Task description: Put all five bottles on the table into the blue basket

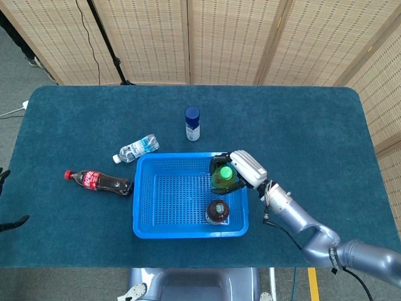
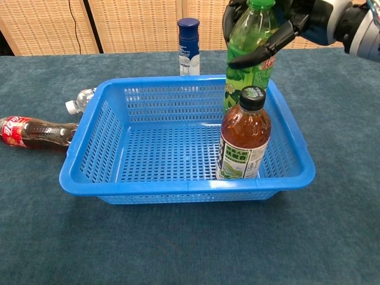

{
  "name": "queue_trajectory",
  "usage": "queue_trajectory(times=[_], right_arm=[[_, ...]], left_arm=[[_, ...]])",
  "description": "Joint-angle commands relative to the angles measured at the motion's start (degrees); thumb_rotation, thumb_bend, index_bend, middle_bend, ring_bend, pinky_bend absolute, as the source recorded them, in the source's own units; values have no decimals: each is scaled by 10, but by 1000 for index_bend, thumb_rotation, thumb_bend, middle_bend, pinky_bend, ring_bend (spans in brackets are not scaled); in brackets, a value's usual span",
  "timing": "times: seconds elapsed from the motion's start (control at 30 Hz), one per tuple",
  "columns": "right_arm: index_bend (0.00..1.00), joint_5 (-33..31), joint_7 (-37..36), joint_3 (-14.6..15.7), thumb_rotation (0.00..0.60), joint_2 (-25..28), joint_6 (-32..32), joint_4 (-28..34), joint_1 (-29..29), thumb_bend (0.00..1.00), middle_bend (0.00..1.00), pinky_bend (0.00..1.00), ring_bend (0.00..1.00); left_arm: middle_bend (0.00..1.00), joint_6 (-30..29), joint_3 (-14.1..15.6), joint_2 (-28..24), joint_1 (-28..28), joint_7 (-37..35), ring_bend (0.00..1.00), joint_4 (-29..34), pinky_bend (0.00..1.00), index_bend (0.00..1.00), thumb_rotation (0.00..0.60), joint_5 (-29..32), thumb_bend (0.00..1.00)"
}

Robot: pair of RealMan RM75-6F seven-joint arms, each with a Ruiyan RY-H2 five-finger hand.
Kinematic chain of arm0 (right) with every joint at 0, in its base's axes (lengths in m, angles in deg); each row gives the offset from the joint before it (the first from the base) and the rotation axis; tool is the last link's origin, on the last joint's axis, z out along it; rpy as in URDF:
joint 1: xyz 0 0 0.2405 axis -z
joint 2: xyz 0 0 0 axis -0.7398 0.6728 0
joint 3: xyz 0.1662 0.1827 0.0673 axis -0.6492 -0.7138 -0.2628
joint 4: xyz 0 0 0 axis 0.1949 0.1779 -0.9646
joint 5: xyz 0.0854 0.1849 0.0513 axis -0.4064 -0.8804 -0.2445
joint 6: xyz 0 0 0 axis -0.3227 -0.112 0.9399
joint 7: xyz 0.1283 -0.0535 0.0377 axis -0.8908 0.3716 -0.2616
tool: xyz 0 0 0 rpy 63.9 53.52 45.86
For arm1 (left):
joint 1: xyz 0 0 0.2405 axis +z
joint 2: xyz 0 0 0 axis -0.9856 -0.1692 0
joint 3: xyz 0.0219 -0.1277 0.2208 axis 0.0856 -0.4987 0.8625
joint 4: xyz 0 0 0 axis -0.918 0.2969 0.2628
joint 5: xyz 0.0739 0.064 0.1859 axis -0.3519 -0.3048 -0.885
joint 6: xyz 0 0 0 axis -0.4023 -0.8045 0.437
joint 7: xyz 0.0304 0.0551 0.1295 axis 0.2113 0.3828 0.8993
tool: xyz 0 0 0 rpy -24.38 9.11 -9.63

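I've got the green tea bottle (image 2: 249, 53) wrapped in my right hand (image 2: 279, 27), fingers (image 2: 261, 52) curled around its upper body and shoulder. Its long axis runs up and down, green cap on top, base pointing into the blue basket (image 2: 178, 187). From the head view the green tea bottle (image 1: 223, 177) sits inside the basket's right half, near the back wall, with my right hand (image 1: 241, 169) pressed against its right side and my forearm trailing off toward the lower right. Whether its base rests on the basket floor I can't tell; the brown tea bottle hides that part in the chest view.

That brown tea bottle (image 2: 242, 139) stands upright in the basket with its black cap up, just in front of the green one, close to the front right corner.

Outside the basket, the dark blue bottle (image 2: 189, 47) stands upright behind the back wall. The clear water bottle (image 1: 135, 149) lies on its side off the basket's back left corner, cap toward the left. The cola bottle (image 1: 98, 180) lies flat to the left of the basket, red cap pointing away from it, base nearly at the basket wall.

My left hand just shows at the left edge of the head view.
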Motion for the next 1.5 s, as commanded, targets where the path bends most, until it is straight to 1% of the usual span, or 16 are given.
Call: queue_trajectory(times=[0.03, 0.07, 0.13, 0.2, 0.27, 0.3, 0.4, 0.5, 0.6, 0.67, 0.8, 0.93, 1.07, 1.17, 1.3, 1.5], right_arm=[[584, 6, 18, 10, 600, -16, -6, -24, -5, 341, 679, 618, 575], [554, 9, 24, 14, 600, -21, -8, -34, -6, 339, 649, 617, 553], [476, 18, 22, 23, 600, -22, -12, -44, -8, 280, 563, 610, 491], [344, 32, 6, 35, 600, -16, -18, -50, -11, 120, 413, 591, 380], [253, 46, 13, 49, 600, -7, -28, -59, -15, 27, 296, 538, 281], [218, 47, 13, 50, 600, -5, -29, -59, -16, 7, 241, 486, 225], [152, 49, 7, 57, 600, 5, -31, -55, -16, 0, 131, 339, 104], [115, 53, 8, 61, 600, 16, -27, -47, -15, 0, 62, 225, 23], [93, 57, 8, 62, 600, 30, -17, -32, -12, 0, 17, 144, 0], [81, 57, 7, 61, 600, 43, -10, -19, -10, 0, 2, 113, 0], [60, 51, 5, 53, 600, 63, 7, 1, -4, 0, 0, 98, 0], [31, 27, 0, 32, 600, 76, 22, 3, 2, 0, 0, 72, 0], [3, -19, -21, 5, 600, 77, 10, -22, -1, 0, 0, 46, 0], [0, -46, -42, -7, 600, 76, -1, -44, 0, 0, 0, 44, 0], [0, -61, -60, -14, 600, 73, -7, -67, 4, 0, 0, 30, 0], [0, -81, -91, -24, 600, 47, -64, -121, -22, 0, 0, 0, 0]], left_arm=[[0, 0, 0, 0, 0, -1, 0, 0, 0, 0, 600, 0, 22], [0, 1, 0, 0, 0, -1, 0, 0, 0, 0, 600, 0, 22], [0, 0, 0, 0, 0, -2, 0, 0, 0, 0, 600, -1, 22], [0, 0, 0, 0, 0, -1, 0, -1, 0, 0, 600, 0, 22], [0, 2, 2, 1, -2, 3, 0, -1, 0, 0, 600, -3, 22], [0, 2, 3, 1, -2, 4, 0, 0, 0, 0, 600, -4, 22], [0, -1, 3, 1, 0, 6, 0, 1, 0, 0, 600, -5, 22], [0, -3, 3, 1, 0, 5, 0, 2, 0, 0, 600, -4, 22], [0, -3, 3, 0, 1, 3, 0, 1, 0, 0, 600, -5, 22], [0, -5, 3, 0, 1, 2, 0, 1, 0, 0, 600, -6, 22], [0, -7, 3, 0, 2, -2, 0, 0, 0, 0, 600, -8, 22], [0, -7, 3, -1, 3, -5, 0, -1, 0, 0, 600, -7, 22], [0, -9, 2, -1, 3, -7, 0, -2, 0, 0, 600, -8, 22], [0, -14, 1, 2, 3, -10, 0, -4, 0, 0, 600, -11, 22], [0, -9, -1, 4, 0, -13, 0, -8, 0, 0, 600, -11, 23], [0, 2, 1, 7, -7, -6, 0, -8, 0, 0, 600, -11, 22]])
